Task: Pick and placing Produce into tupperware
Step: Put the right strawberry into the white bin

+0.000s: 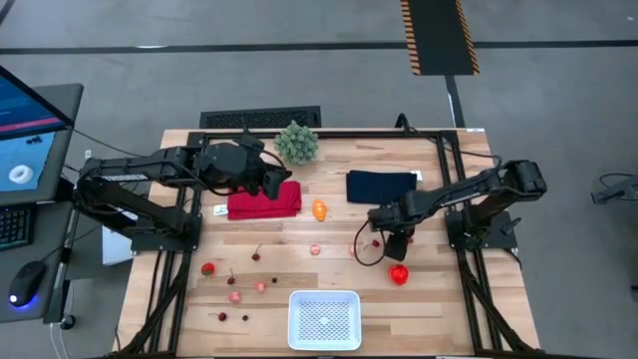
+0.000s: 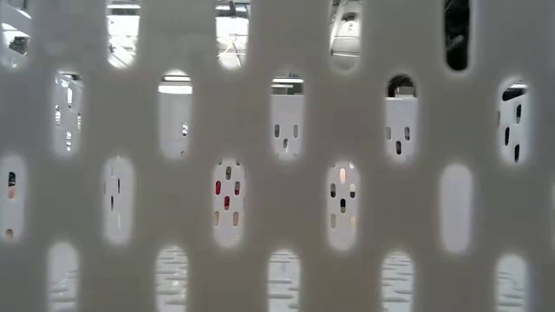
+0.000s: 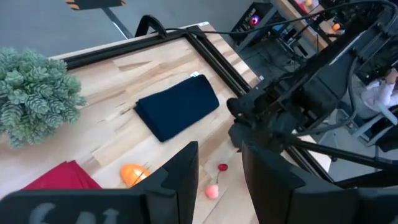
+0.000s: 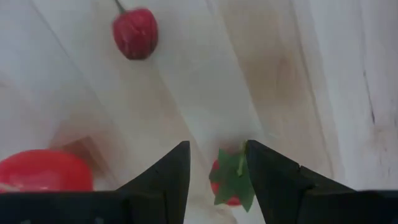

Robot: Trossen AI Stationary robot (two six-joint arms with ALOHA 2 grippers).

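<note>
- Two dark fingers of the right gripper point(image 4: 214, 171) stand apart in the right wrist view with a small strawberry point(image 4: 231, 180) in the gap between them, its green leaf cap facing the camera; they straddle it, and I cannot tell whether either finger touches it yet.
- Judged by its look, the strawberry is a tiny, light, hard toy with a smooth skin, so it may squirt out or roll; the red body across its widest part is the place to pinch, not the thin leaf.
- Just beside the fingers, at the lower left of that view, lies the red pepper-like piece point(image 4: 37, 171); a dark cherry point(image 4: 134, 33) sits farther off at the upper left.
- From above, the right gripper point(image 1: 396, 243) is right of centre on the table point(image 1: 439, 299), with the pepper piece point(image 1: 399, 274) just below it in the frame.
- Lower centre in the frame, well apart from the gripper, the white tupperware point(image 1: 324, 319) looks bare inside.
- More produce is scattered to the left: an orange piece point(image 1: 319, 210), another strawberry point(image 1: 207, 268) and pinkish pieces.
- At the upper left the left gripper point(image 1: 282, 179) waits over the red cloth point(image 1: 263, 200), its fingers point(image 3: 177, 171) parted and holding nothing.
</note>
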